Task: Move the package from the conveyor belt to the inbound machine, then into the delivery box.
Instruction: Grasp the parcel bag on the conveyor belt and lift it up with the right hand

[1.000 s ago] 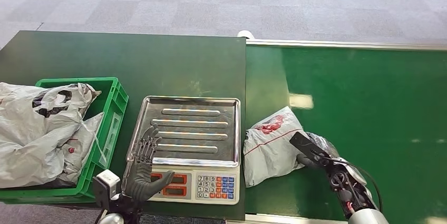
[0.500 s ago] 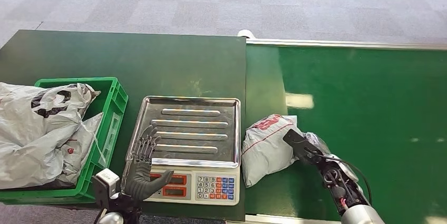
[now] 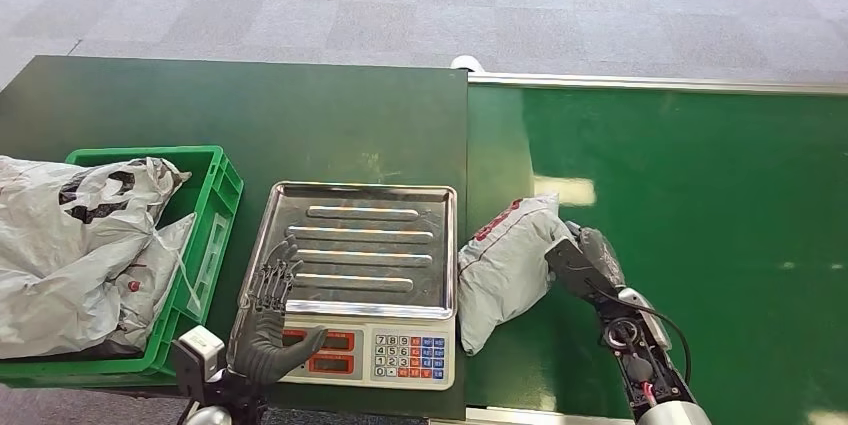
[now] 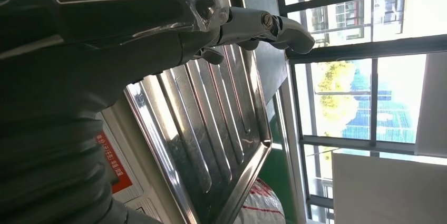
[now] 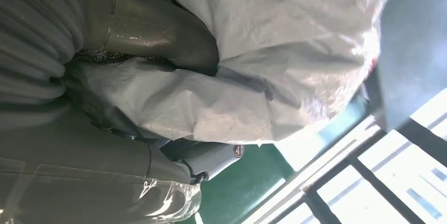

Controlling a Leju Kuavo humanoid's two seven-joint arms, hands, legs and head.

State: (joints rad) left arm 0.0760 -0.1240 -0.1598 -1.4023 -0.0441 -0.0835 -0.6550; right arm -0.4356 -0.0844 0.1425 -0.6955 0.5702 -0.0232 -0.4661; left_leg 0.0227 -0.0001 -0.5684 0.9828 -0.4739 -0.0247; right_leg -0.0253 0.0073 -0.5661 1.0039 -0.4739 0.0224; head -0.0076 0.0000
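A white plastic package (image 3: 505,263) with red print lies on the green conveyor belt (image 3: 690,205), pressed up against the right edge of the steel scale tray (image 3: 360,245). My right hand (image 3: 580,257) grips the package's right end, thumb and fingers wrapped into the bag (image 5: 274,66). Over the tray's front left corner my left hand (image 3: 268,315) hovers open, fingers (image 4: 263,23) stretched across the ribbed tray (image 4: 211,129). The scale's keypad (image 3: 408,353) faces me. A green crate (image 3: 205,235) at the left holds several grey bags.
The dark green table (image 3: 250,115) carries the scale and the crate. A metal rail (image 3: 660,83) runs along the belt's far edge, with grey carpet (image 3: 400,5) beyond it. In the left wrist view, windows (image 4: 369,76) stand past the tray.
My right hand has closed on the package and drawn it left and up, bunching it against the scale tray. The left hand has stayed where it was.
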